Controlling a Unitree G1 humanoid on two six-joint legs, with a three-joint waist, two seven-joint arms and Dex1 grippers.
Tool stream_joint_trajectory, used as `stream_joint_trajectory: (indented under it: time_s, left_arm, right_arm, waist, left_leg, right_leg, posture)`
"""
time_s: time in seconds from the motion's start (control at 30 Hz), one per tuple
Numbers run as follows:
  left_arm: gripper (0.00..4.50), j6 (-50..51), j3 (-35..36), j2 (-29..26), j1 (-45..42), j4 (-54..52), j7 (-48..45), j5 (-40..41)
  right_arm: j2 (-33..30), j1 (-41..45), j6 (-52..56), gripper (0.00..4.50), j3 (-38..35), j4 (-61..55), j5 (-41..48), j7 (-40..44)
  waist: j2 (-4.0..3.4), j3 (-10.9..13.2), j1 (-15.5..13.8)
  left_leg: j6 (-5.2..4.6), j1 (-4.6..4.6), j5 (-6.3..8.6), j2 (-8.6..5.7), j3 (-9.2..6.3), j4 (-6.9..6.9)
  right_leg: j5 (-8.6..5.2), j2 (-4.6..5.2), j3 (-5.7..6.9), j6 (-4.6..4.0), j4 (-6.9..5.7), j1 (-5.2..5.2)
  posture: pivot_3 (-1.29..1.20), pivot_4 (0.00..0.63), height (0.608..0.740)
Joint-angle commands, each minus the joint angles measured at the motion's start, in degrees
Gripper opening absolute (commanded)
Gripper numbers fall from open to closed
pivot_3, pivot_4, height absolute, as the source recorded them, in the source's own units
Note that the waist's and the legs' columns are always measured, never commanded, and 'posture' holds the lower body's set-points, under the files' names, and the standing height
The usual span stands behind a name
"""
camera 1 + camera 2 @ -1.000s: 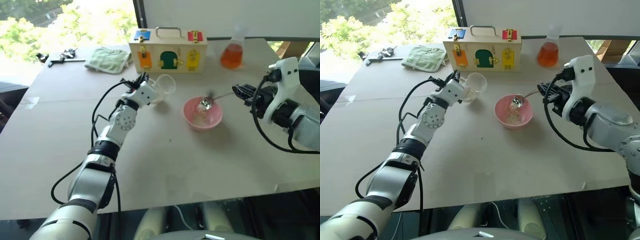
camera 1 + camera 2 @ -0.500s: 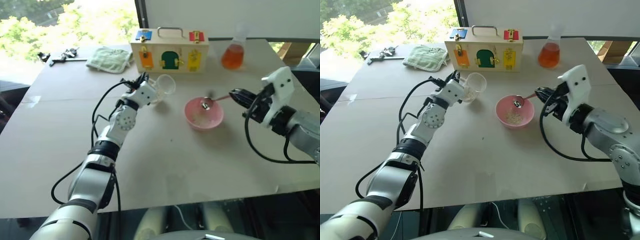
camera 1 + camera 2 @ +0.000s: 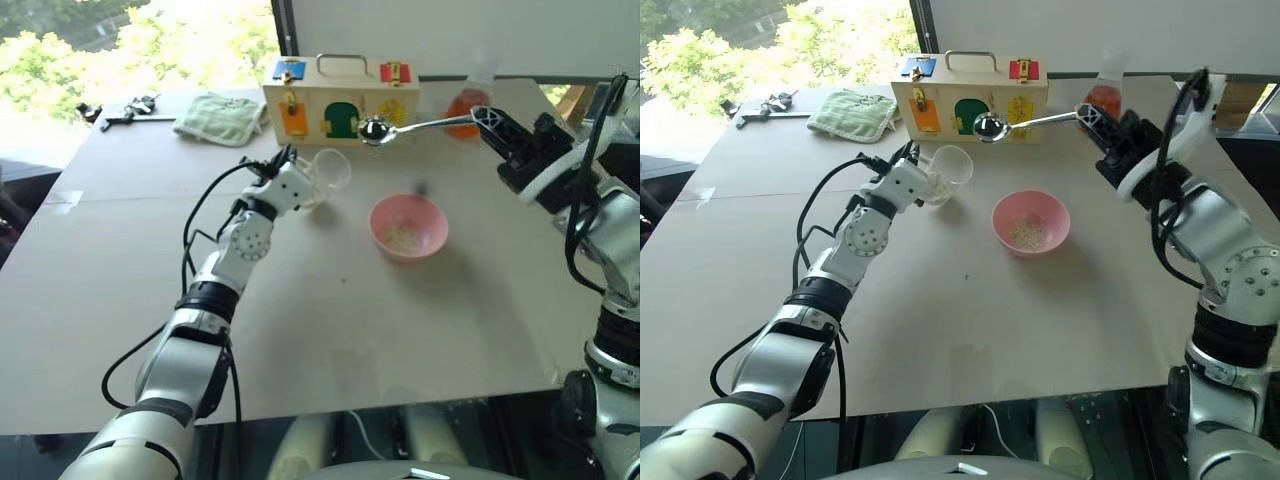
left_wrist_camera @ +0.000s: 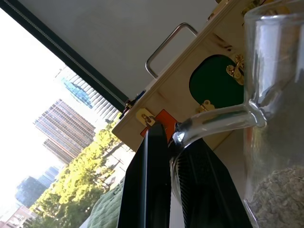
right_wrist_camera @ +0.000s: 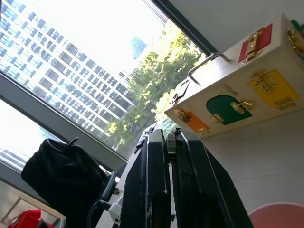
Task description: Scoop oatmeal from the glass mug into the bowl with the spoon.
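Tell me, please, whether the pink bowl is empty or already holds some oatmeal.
It holds some. The bowl stands upright with a small pale patch of oatmeal on its bottom, most of the inside bare.

Left end effector (image 4: 171,190) clamped low; right end effector (image 5: 168,190) clamped, raised high.

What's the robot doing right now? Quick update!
Left gripper shut on glass mug handle. Right gripper shut on spoon, held above table. Oatmeal in pink bowl. Nothing in the way.
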State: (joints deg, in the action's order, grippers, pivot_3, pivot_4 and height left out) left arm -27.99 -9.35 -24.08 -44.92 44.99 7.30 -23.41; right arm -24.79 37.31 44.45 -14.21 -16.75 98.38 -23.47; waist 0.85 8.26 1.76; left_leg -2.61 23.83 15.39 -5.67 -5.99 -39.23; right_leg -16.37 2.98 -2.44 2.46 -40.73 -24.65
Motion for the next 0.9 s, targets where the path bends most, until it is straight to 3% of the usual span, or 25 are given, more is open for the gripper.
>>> stream_joint_trajectory:
  time_s: [0.03, 0.4, 0.57, 0.77, 0.9]
  left_arm:
    - [0.04, -0.24, 1.68, -0.17, -1.41, -3.49, 0.57, 1.20]
    - [0.04, 3.18, 3.47, 1.08, -0.41, -11.57, -2.02, 3.93]
    - [0.00, 5.84, 3.50, 3.24, 1.28, -14.22, -3.77, 5.51]
    - [0.00, 10.88, 6.97, 6.55, 3.71, -16.26, -4.71, 11.13]
    - [0.00, 16.07, 11.69, 9.62, 6.23, -16.69, -5.58, 18.06]
  right_arm:
    - [1.05, 2.85, 0.26, 0.00, 3.40, 2.17, -3.75, 2.31]
    - [4.08, 6.88, 1.30, 0.00, 8.66, 10.35, -20.51, 9.66]
    - [6.08, 9.75, 2.32, 2.00, 8.93, 9.87, -23.80, 13.90]
    - [3.52, 10.17, 5.17, 4.47, 3.48, 8.57, -19.62, 16.50]
    - [0.03, 7.57, 6.50, 4.47, -1.04, 8.08, -17.14, 16.41]
  waist:
    - [0.00, 0.00, 0.11]
    - [0.00, 0.00, 0.63]
    - [0.00, 0.00, 0.74]
    - [-0.01, 0.00, 0.59]
    - [-0.01, 0.00, 0.55]
  left_leg:
    - [0.00, 0.00, 0.00, 0.00, 0.00, 0.00]
    - [0.00, 0.02, 0.00, -0.01, -0.02, 0.01]
    - [0.01, 0.02, 0.00, 0.00, -0.02, 0.02]
    - [0.01, 0.03, 0.00, -0.01, -0.04, 0.01]
    - [0.01, 0.04, 0.00, -0.02, -0.04, 0.00]
  right_leg:
    - [0.00, 0.00, 0.01, 0.00, 0.00, 0.00]
    - [0.00, 0.00, 0.02, 0.00, 0.01, -0.05]
    - [0.00, -0.02, 0.02, 0.00, 0.00, -0.07]
    - [0.00, 0.00, 0.04, 0.00, 0.01, -0.07]
    - [0.00, 0.01, 0.05, 0.00, 0.03, -0.06]
  posture:
    - [0.00, 0.150, 0.740]
    - [0.00, 0.150, 0.740]
    - [0.00, 0.150, 0.740]
    - [0.00, 0.150, 0.740]
    - [0.00, 0.150, 0.740]
